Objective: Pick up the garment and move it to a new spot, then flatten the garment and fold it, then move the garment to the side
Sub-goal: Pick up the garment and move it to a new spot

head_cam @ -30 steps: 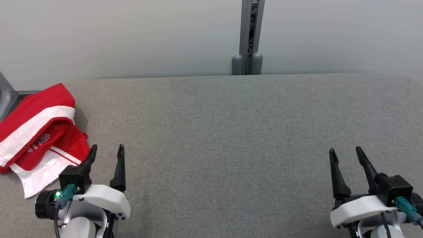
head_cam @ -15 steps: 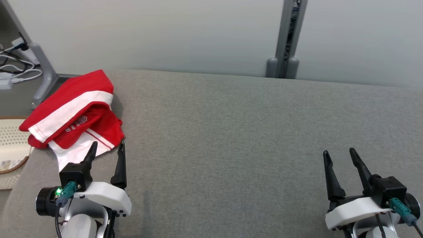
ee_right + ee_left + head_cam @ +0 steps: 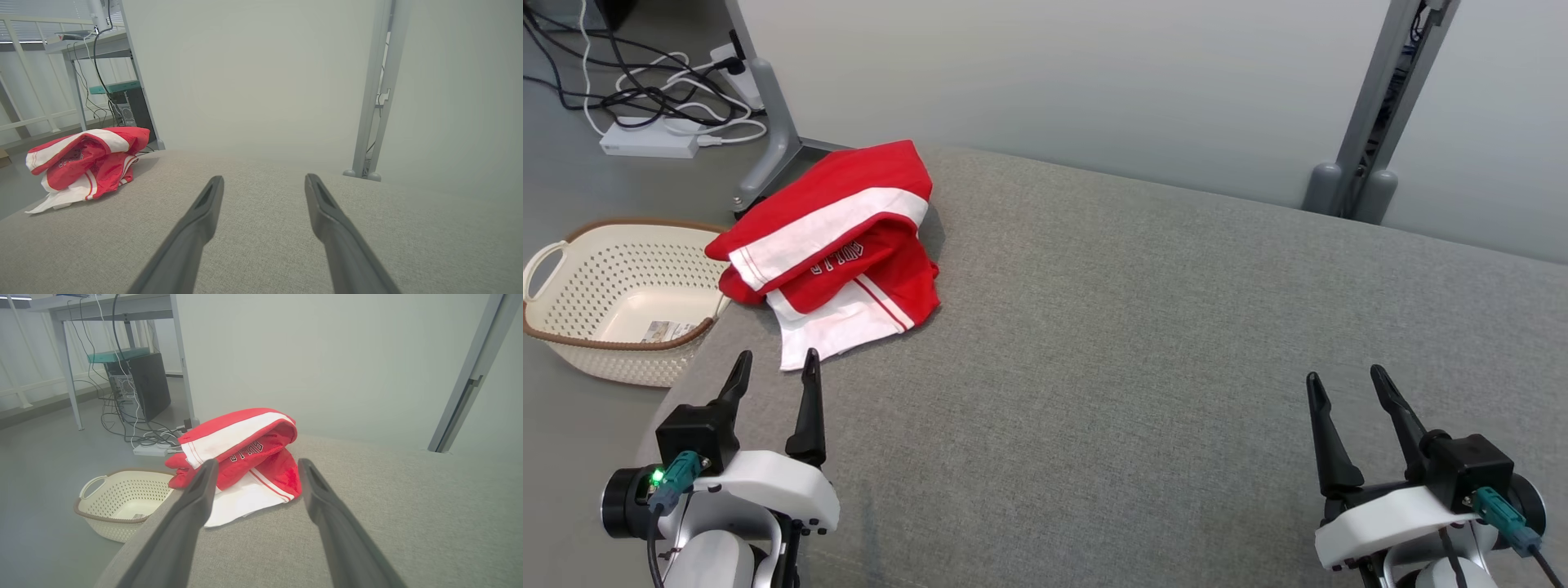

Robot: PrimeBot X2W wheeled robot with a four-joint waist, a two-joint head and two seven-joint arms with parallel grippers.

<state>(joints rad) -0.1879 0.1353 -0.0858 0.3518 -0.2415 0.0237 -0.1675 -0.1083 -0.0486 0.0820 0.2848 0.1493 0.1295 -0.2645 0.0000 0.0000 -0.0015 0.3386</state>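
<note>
Since nothing is held yet, the left gripper [image 3: 778, 356] hangs low over the near-left corner of the grey padded table [image 3: 1135, 327]. Its two dark fingers are spread apart and empty, aimed at the red-and-white sports garment [image 3: 841, 237] just beyond their tips. That aim looks deliberate: the left wrist view frames the white hem between the fingers, so a forward reach would likely meet cloth first. The right gripper [image 3: 1344, 374], likewise spread and empty, sits well apart over bare fabric at the near right, probably reserved for the flattening. The garment lies crumpled in a loose heap at the table's far-left corner. One fold seems to overhang the edge above a cream perforated basket [image 3: 605, 363] on the floor.
</note>
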